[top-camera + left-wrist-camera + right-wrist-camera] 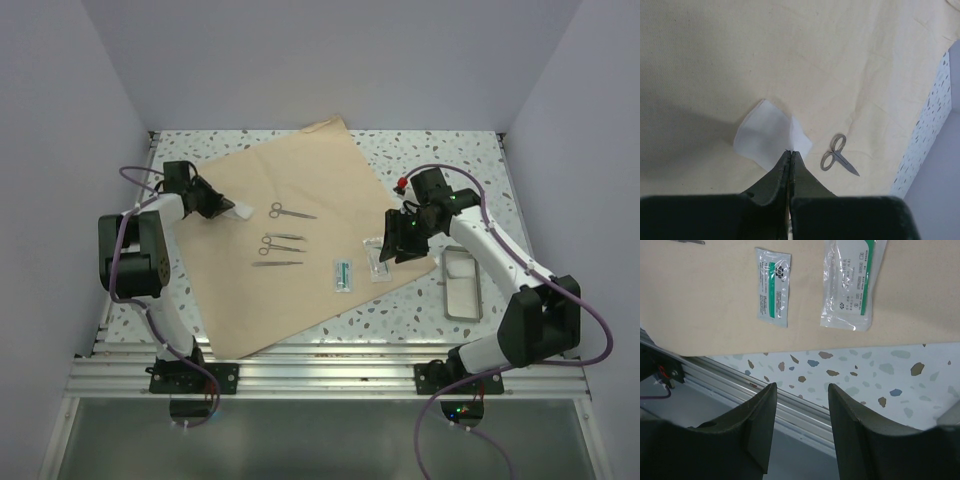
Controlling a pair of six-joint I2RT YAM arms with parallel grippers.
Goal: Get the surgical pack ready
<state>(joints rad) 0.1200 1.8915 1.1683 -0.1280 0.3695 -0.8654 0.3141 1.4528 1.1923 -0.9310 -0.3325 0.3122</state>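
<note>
Low over surgical pack, left gripper pressed together at white pad; right gripper spread.

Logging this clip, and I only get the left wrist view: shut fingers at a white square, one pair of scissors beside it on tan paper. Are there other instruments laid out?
Observer: Yes. In the top view, below the scissors, a ringed instrument and a slim straight one lie on the tan wrapping sheet.
Reviewer: Any packets?
Observer: Two, near the sheet's right edge: a white-and-green packet and a clear packet.
Reviewer: And the right arm?
Observer: The right gripper hangs open near those packets, holding nothing.
</note>
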